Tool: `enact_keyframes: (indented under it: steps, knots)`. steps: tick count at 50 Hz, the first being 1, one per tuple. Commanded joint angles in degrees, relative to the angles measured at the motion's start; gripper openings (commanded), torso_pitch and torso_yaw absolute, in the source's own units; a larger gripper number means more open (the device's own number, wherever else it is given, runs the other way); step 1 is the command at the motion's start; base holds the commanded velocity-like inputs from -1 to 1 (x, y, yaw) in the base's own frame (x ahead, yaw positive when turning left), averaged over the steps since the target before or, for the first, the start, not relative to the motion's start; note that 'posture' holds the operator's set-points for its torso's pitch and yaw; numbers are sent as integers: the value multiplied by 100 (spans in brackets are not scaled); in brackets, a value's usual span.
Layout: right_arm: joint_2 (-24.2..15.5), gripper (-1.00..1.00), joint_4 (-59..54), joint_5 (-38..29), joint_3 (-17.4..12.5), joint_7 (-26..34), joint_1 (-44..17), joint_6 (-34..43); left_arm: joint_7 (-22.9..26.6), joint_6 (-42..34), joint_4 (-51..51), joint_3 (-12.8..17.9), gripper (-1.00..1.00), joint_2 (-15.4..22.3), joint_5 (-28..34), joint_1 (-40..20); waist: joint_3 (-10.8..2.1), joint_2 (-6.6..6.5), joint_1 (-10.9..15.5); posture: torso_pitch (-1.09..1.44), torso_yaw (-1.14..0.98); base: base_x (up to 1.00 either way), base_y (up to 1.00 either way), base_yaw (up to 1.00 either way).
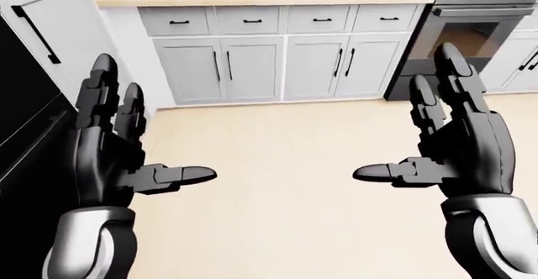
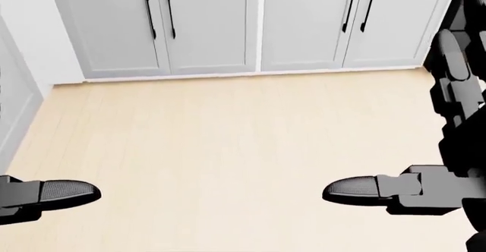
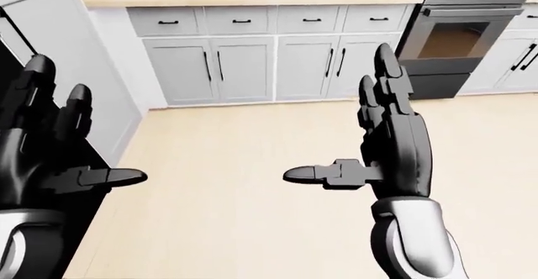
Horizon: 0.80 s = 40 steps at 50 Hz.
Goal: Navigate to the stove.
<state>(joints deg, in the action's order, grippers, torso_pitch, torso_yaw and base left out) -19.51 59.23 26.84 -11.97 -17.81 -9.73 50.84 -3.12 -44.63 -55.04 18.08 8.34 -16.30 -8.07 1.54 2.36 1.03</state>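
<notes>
Now: black-topped steel stove with dark oven door (image 3: pixel 454 36) upper right, beside grey cabinets (image 1: pixel 252 65) | left hand (image 1: pixel 113 159) fingers spread, empty | right hand (image 3: pixel 391 146) fingers spread, empty | pale wood floor (image 2: pixel 228 149)

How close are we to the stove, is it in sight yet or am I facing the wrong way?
Done: the black stove with a glass oven door is in sight, upper right in the eye views, beside the grey cabinets.
In hand: both hands, left hand and right hand, are open and empty.
Left: a stretch of pale wood floor lies between you and the stove; judging by this, turn right and walk across it.
</notes>
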Motion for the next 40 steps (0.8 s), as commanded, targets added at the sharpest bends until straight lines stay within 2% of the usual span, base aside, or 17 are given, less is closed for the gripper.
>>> enact_keyframes:
  steps: [1,2,3,4,10,12,14,16,17,20,25,27,28,29,30,31,40]
  knots:
    - [-14,100,77,-138,-72,61,-72,-115,23,157,-53,-43,100,6,-4,-72,-96,118,-26,0,0,0,-25,0]
    - [-1,100,77,-161,-78,86,-74,-104,21,156,-53,-46,100,5,-5,-75,-162,381,-63,0,0,0,-25,0]
    - [3,100,77,-152,-92,91,-81,-94,18,151,-60,-52,100,5,-3,-72,-48,48,-80,0,0,0,-25,0]
    - [33,100,77,-199,-90,128,-74,-91,22,163,-51,-57,100,3,1,-74,-44,134,-50,0,0,0,-25,0]
    - [62,100,77,-238,-100,159,-95,-48,20,105,-104,-81,100,-2,4,-80,57,-200,-21,0,0,0,-25,0]
    - [137,100,77,-324,-110,231,-101,-18,40,172,-79,-166,100,-29,76,-36,78,-347,-14,0,0,0,-25,0]
    - [172,100,77,-388,-96,281,-117,16,57,171,-26,-90,100,-26,30,-78,2,-624,-16,0,0,0,-25,0]
    - [202,100,77,-431,-86,317,-127,32,39,130,-69,-98,100,-20,18,-82,19,-524,33,0,0,0,-25,0]
    - [226,100,77,-457,-89,347,-124,30,37,131,-68,-101,100,-22,16,-80,14,-572,-5,0,0,0,-24,0]
    - [245,100,77,-493,-88,392,-98,15,60,200,-36,-136,100,-37,55,-38,-71,-488,-13,0,0,0,-24,0]
    - [290,100,77,-587,-38,440,-56,-21,74,212,-41,-124,100,-48,60,-17,-19,-297,15,0,0,0,-38,0]
    - [329,100,77,-653,-22,477,-75,-1,97,271,15,-131,100,-51,88,-5,-34,-128,37,0,0,0,-45,0]
    - [352,100,77,-686,-16,500,-78,6,93,245,8,-110,100,-47,71,-25,-62,28,36,0,0,0,-44,0]
    - [380,100,77,-744,6,532,-69,6,82,218,-11,-100,100,-46,56,-33,-143,310,20,0,0,0,-45,0]
    - [402,100,77,-780,4,564,-73,14,81,215,-21,-102,100,-43,56,-26,-97,124,-5,0,0,0,-45,0]
    - [397,100,77,-774,-12,566,-94,35,82,221,-9,-95,100,-42,51,-30,-12,92,2,0,0,0,-44,0]
    - [455,100,77,-871,-1,637,-34,-28,90,301,43,-76,100,-42,49,5,79,-301,19,0,0,0,-45,0]
